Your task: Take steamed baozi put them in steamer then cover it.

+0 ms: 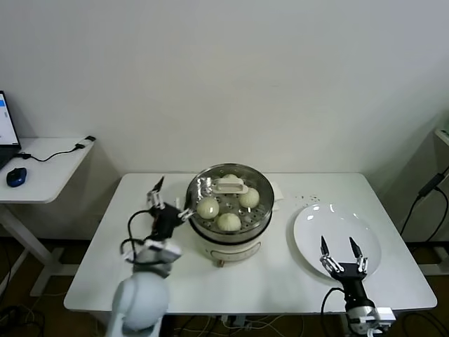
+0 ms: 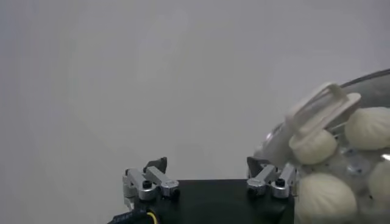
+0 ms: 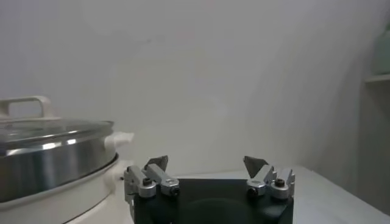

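Observation:
The steel steamer (image 1: 200,223) stands on its white pot base at the table's middle. Several cream-white baozi (image 1: 208,208) lie inside it. The clear glass cover (image 1: 261,188) with its cream handle (image 1: 229,185) rests on top. My left gripper (image 1: 170,199) is open and empty, just left of the steamer's rim. In the left wrist view the cover's handle (image 2: 320,111) and a baozi (image 2: 324,198) show beside the gripper (image 2: 208,166). My right gripper (image 1: 339,248) is open and empty over the white plate. In the right wrist view (image 3: 207,163) the steamer (image 3: 55,161) is off to one side.
An empty flat white plate (image 1: 309,225) lies to the right of the steamer. A side desk (image 1: 42,172) with a blue mouse and cables stands at the far left. A wall is behind the table.

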